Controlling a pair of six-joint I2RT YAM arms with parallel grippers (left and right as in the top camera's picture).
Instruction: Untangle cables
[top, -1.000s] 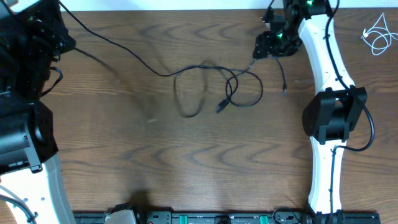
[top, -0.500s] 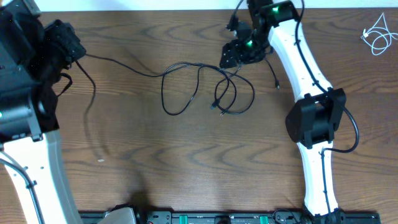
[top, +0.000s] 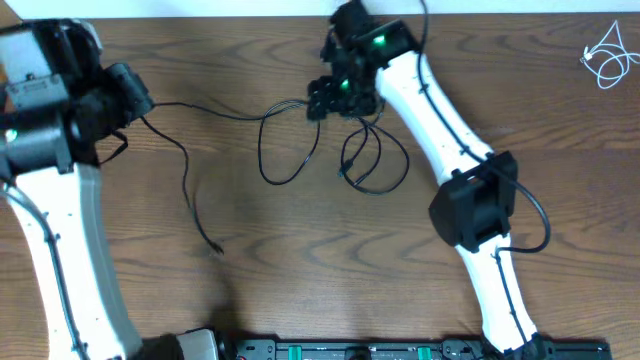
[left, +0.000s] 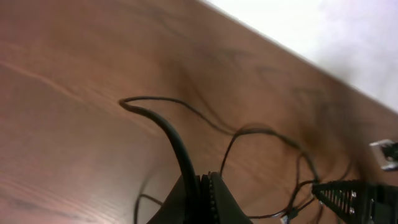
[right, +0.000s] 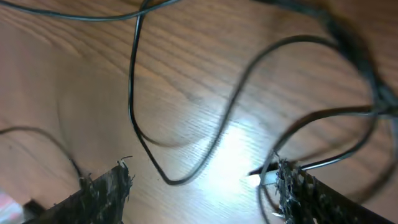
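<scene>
Now, bench (top: 300, 280): brown wood grain, carrying most of the cords; pale strip along the far edge.
Right arm (top: 440, 130): white with black joints, reaching diagonally from the near edge to far centre.
Left arm (top: 60, 230): white with a black wrist, running up the left side.
Black cables (top: 283, 182): thin, looped and crossed in a tangle at far centre, under and beside the right claw. One strand running left from the tangle to the left claw. Another hanging in a curve from that claw, above the bench.
Left claw (left: 204, 182): pressed together, pinching a black cable strand that arcs up and away from the tips in the wrist view.
Right claw (right: 202, 180): spread wide, low over the tangle. Black loops lying on the bench between the fingers (right: 106, 186); cannot tell whether anything touches.
White cable (top: 606, 55): small loose bundle at the far right corner, well apart from the tangle and both claws.
Plug end (top: 217, 250): tip of the curved strand, dangling above bare bench, apart from the tangle.
</scene>
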